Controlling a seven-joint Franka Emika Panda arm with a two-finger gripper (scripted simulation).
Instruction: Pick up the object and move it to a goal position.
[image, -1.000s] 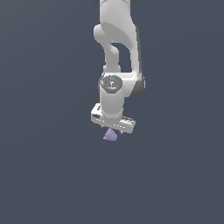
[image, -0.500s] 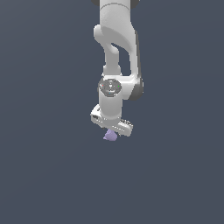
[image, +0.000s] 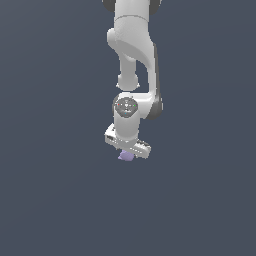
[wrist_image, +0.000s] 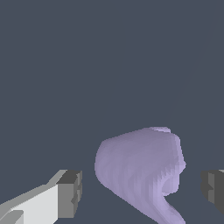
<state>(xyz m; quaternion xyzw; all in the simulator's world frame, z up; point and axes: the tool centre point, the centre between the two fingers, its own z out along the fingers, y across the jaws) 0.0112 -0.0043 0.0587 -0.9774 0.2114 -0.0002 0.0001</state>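
Since a second ago the wrist has barely turned: the white bar of the gripper (image: 127, 151) still slopes down toward the exterior view's right, and the arm sits at much the same height as before.

Nearest in the wrist view, the two dark grey fingers (wrist_image: 72, 192) stand apart with the pale purple object (wrist_image: 142, 168) between them. A strip of grey background shows on each side of the lump, so the fingers are released and touch nothing; neither pad meets the purple surface. The object is a faceted lump, broad at one end and tapering to a narrow tail.

In the exterior view the object (image: 125, 156) shows as a small purple patch just under the lower edge of the gripper's bar, partly hidden by it. Whether it rests on a surface cannot be told. Above the bar comes the round wrist joint (image: 126, 106), and farther up the white arm (image: 134, 45) rises out of the picture against a plain dark grey-blue background.
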